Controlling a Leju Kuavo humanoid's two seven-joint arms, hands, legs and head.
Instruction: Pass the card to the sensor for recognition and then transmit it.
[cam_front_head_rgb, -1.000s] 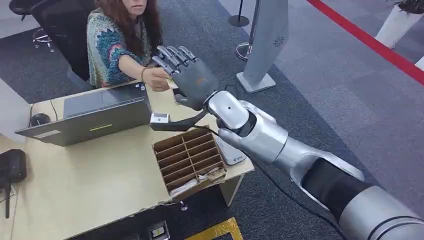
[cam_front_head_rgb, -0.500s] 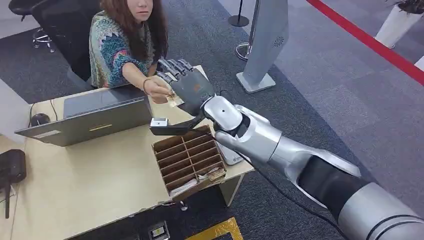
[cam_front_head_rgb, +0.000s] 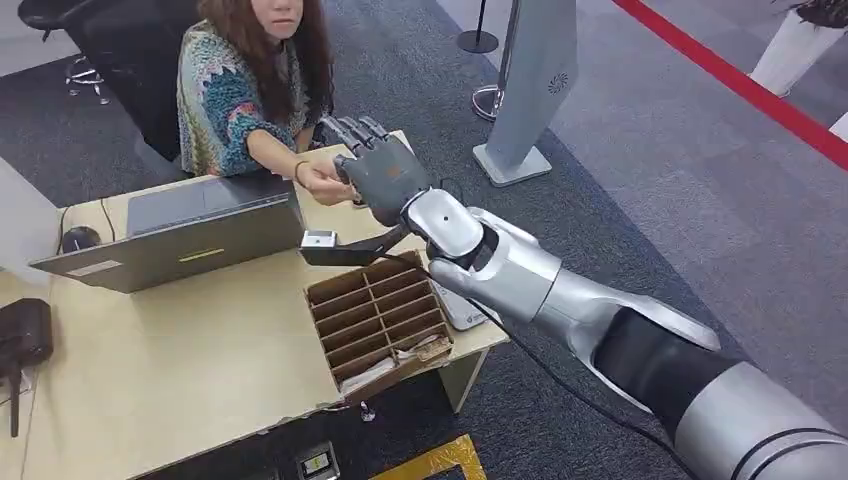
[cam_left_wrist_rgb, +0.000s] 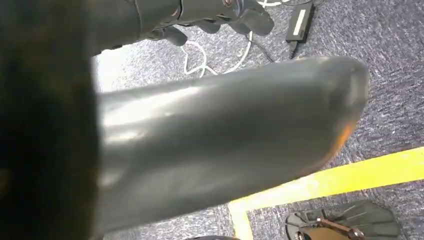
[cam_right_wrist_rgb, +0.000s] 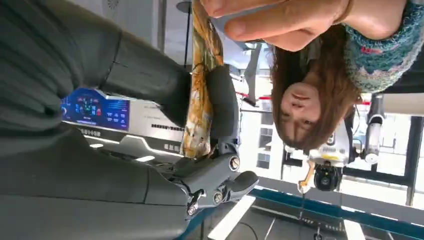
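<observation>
My right hand (cam_front_head_rgb: 385, 175) reaches out over the far edge of the desk (cam_front_head_rgb: 200, 360) toward a seated person. In the right wrist view a yellow patterned card (cam_right_wrist_rgb: 200, 100) stands pinched between my thumb (cam_right_wrist_rgb: 150, 80) and a dark finger (cam_right_wrist_rgb: 222, 105). The person's hand (cam_front_head_rgb: 325, 183) meets mine, and its fingers (cam_right_wrist_rgb: 280, 22) grip the card's other end. My wrist camera, a small white square on a black arm, sits just below my wrist. My left hand (cam_left_wrist_rgb: 210, 15) hangs over the carpet, fingers apart from the thumb, holding nothing.
An open grey laptop (cam_front_head_rgb: 190, 235) stands between the person and the desk's middle. A cardboard divider box (cam_front_head_rgb: 378, 318) sits under my forearm, with a white device (cam_front_head_rgb: 462, 305) beside it. A mouse (cam_front_head_rgb: 80, 238) lies at far left. A grey floor panel (cam_front_head_rgb: 535, 80) stands behind.
My right hand has dropped lower and moved toward the person. The person was already holding out the card, and my fingers have closed on it.
</observation>
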